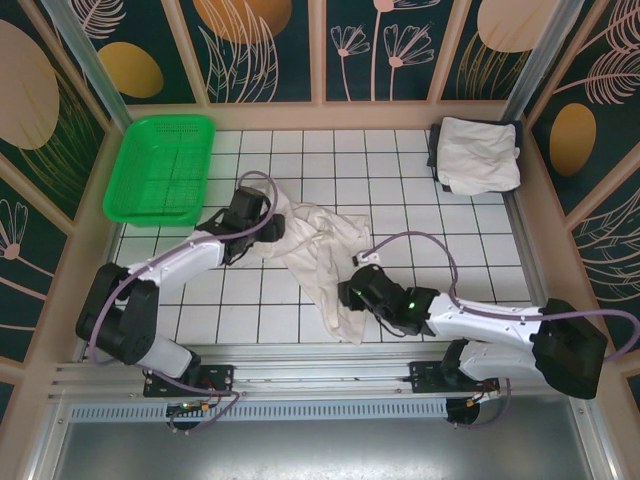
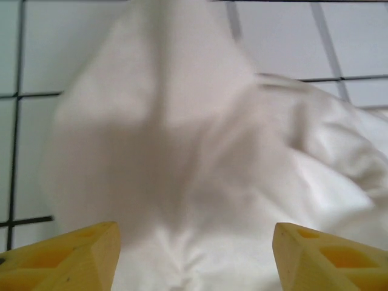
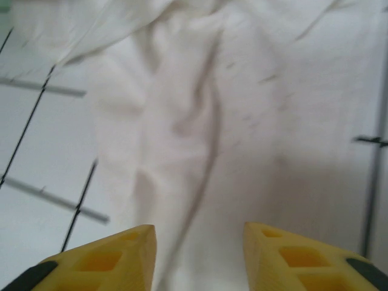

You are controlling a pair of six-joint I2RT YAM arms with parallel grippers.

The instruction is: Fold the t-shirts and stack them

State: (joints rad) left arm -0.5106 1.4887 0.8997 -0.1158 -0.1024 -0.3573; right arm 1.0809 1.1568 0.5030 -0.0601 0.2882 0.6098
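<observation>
A crumpled off-white t-shirt [image 1: 318, 250] lies spread across the middle tiles. A second t-shirt [image 1: 478, 155] sits folded at the back right. My left gripper [image 1: 264, 226] is moving above the crumpled shirt's left end. In the left wrist view its yellow fingers [image 2: 73, 257] stand wide apart, and my left gripper [image 2: 195, 242] is open over bunched cloth [image 2: 200, 151]. My right gripper [image 1: 347, 295] is at the shirt's near right edge. In the right wrist view my right gripper [image 3: 199, 236] is open, with a creased fold of the shirt [image 3: 242, 121] lying under the gap.
A green mesh basket [image 1: 160, 168] stands at the back left. The folded shirt rests on a dark pad [image 1: 436, 148] beside the right wall. White tiles [image 1: 400, 190] lie bare between the two shirts. A metal rail [image 1: 320, 375] runs along the near edge.
</observation>
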